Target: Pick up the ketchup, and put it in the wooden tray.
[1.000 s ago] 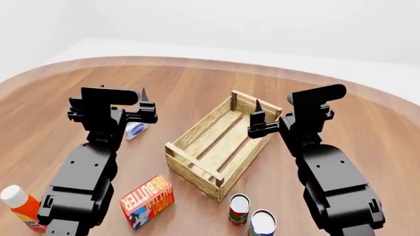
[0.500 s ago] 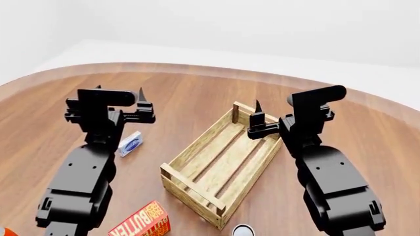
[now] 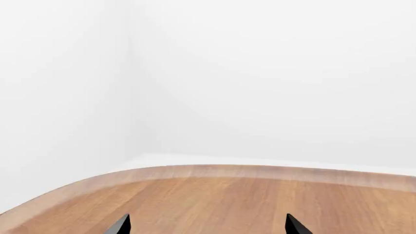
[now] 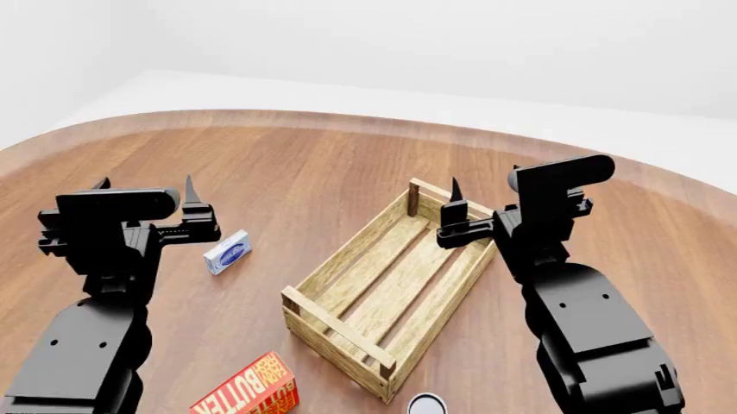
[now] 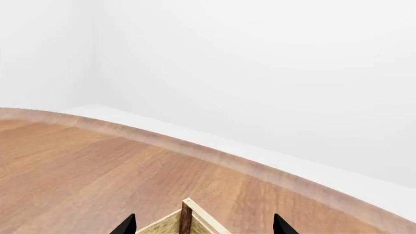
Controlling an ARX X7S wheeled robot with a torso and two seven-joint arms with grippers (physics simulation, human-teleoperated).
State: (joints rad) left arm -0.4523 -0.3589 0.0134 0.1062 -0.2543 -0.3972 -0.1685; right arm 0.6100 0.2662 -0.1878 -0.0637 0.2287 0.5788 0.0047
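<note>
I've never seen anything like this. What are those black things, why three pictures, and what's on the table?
It's a simulated two-armed robot. The big picture comes from a camera on its head; the others from cameras by each claw. The left gripper and right gripper are open and hold nothing. On the round wooden table sit a wooden tray, a small blue-and-white packet, a red butter box and a can top at the edge. The ketchup isn't in view.
</note>
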